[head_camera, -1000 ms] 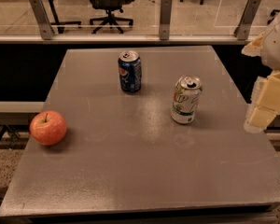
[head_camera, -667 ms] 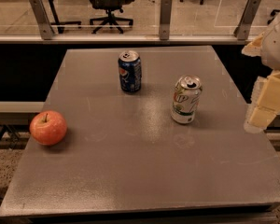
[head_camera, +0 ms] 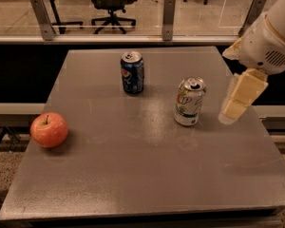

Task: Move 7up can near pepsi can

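- Camera view: my gripper (head_camera: 236, 102) hangs at the right edge of the frame, above the table's (head_camera: 133, 179) right side, pointing down and toward the left.
- Gripper state: it is spread wide open. It grips nothing.
- 7up can (head_camera: 189, 101): upright, right of centre on the table, just beside the gripper on its left. A gap shows between them, so no contact.
- Pepsi can (head_camera: 132, 72): upright, upper centre of the frame, up and to the left of the 7up can. The two stand apart with bare tabletop between them.
- Apple (head_camera: 49, 129): lower left of the frame, near the table's left edge and well clear of both cans.
- Step in hand, by my judgement: the approach to the 7up can. The grasp is not yet made.
- Next move calls for: going left and down to straddle the can at mid-height, closing squarely without tipping it, then carrying it up-left and setting it near the pepsi can without knocking that one.
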`<state>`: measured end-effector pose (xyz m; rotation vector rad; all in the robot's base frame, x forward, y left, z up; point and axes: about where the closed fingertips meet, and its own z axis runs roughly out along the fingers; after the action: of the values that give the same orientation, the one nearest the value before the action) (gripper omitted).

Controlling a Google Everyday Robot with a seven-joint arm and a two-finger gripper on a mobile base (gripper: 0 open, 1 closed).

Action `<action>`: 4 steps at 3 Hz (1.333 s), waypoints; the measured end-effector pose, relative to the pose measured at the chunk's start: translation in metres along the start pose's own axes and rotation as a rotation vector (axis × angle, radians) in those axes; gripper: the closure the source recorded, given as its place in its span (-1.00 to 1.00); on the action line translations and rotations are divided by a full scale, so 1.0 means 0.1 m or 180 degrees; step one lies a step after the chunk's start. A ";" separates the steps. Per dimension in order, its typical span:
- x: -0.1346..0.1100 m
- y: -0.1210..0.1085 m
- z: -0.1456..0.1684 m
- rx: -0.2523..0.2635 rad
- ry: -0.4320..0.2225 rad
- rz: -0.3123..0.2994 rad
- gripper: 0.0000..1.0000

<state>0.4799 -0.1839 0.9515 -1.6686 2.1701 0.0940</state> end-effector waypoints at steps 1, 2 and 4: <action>-0.17 -0.08 0.21 -0.0063 -0.0216 0.0009 -1.00; -0.28 -0.14 0.39 -0.0123 -0.0345 0.0032 -1.00; -0.43 -0.08 0.62 -0.0221 -0.0416 -0.0016 -1.00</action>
<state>0.5131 -0.1293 0.9112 -1.6566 2.0871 0.2723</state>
